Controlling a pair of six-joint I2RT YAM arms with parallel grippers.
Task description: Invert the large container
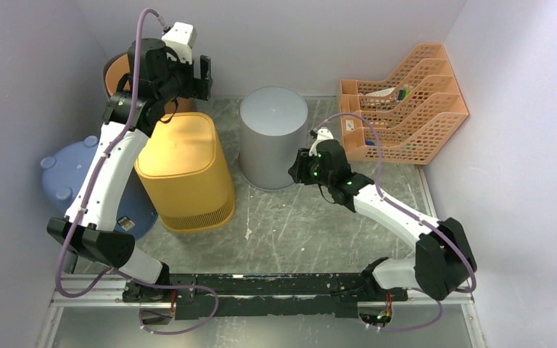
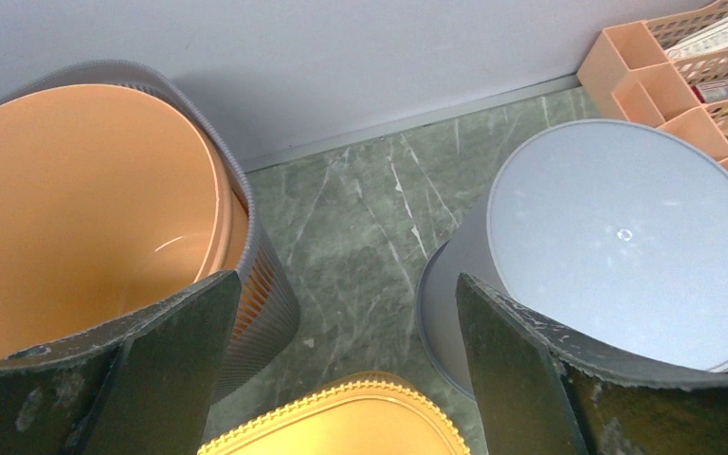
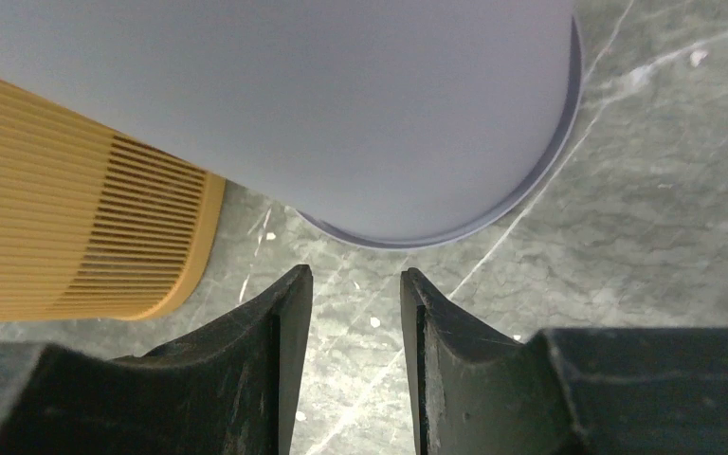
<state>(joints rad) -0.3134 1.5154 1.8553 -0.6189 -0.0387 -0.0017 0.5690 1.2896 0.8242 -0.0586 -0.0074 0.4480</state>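
Gaping wide, the left gripper (image 2: 346, 284) holds nothing between its dark, scuffed fingers (image 2: 175, 332). It hangs high over the table's far left corner, above a smooth orange bucket (image 2: 76, 209) nested in a grey ribbed basket (image 2: 267, 284). The right gripper (image 3: 355, 280) has its curved black fingers a narrow gap apart, clamped on nothing, low and just short of the grey container (image 3: 341, 95). That container, a smooth matte cylinder, stands upside down near the middle of the far edge of the table (image 1: 312, 225), flat base up and rim on the green marbled surface. Just left of it sits a yellow bin (image 1: 185, 170), rounded-square with finely slatted walls. An orange lattice file rack (image 1: 399, 109) fills the far right corner.
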